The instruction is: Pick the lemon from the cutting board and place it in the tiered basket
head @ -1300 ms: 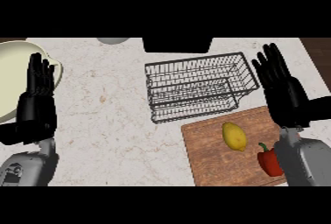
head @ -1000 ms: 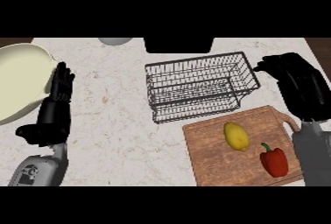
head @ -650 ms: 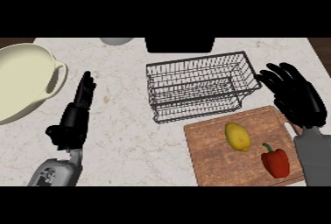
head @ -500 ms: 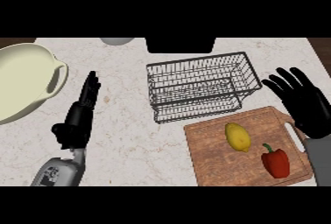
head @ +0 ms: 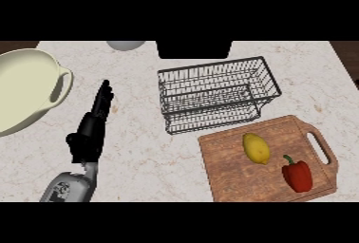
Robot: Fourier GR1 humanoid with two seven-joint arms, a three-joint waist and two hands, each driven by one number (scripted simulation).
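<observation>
A yellow lemon lies on the wooden cutting board at the lower right, beside a red bell pepper. Behind the board stands the black wire tiered basket, with nothing in it. My left hand stands edge-on at the left of the counter, fingers straight and pointing away, holding nothing. My right hand does not show in the head view.
A large cream bowl with a handle sits at the far left. A grey round object and a black box stand at the counter's back edge. Bare marble counter lies between my left hand and the board.
My right hand has pulled back from beside the basket and left the view at the right. My left hand swung inward from the bowl and turned edge-on.
</observation>
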